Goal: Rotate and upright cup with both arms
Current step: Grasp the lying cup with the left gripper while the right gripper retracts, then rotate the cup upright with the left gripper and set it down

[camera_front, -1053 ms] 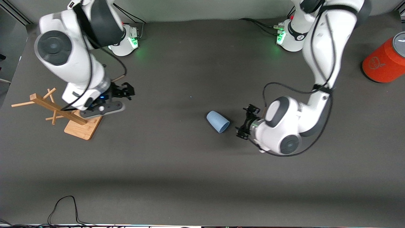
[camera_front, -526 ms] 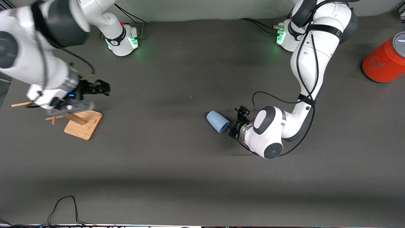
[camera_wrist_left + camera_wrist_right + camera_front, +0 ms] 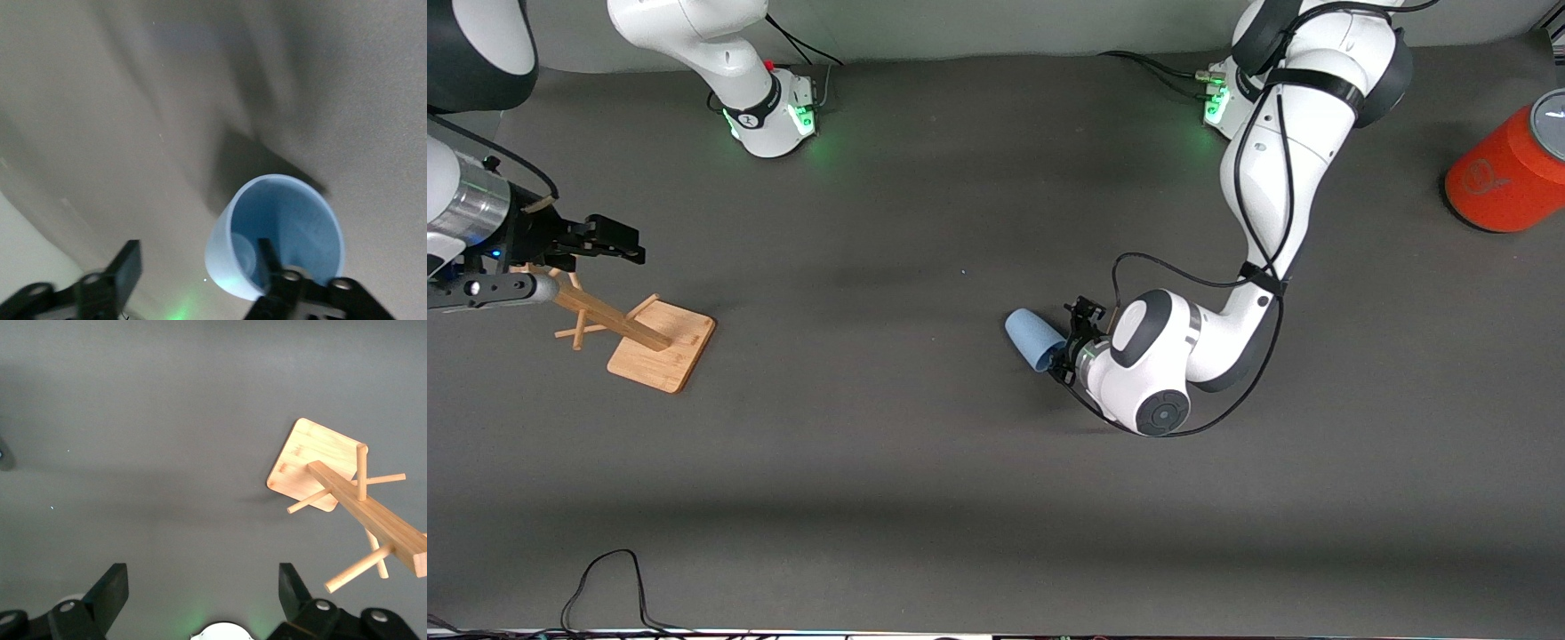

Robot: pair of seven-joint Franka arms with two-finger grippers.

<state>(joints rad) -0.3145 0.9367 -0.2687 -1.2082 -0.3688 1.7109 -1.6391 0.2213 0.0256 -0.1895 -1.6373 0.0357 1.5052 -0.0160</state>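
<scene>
Near the middle of the table, toward the left arm's end, the cup lies on its side, its open mouth turned toward the left hand. That hand sits low at the cup's mouth with its 2 fingers spread: in the left wrist view 1 finger reaches inside the cup while the other finger stands outside the rim, apart from the wall, so the rim sits between them without being clamped. The cup's pale blue interior and its round bottom are visible through the mouth.

At the right arm's end of the table, the right hand hangs in the air, released, its 2 fingers wide apart and holding nothing. It is over the wooden rack, a square base with a slanted post and several pegs; the right wrist view looks down on the rack and the bare table beside it.

An orange cylinder with a grey top stands at the table's edge at the left arm's end, well apart from the cup.
</scene>
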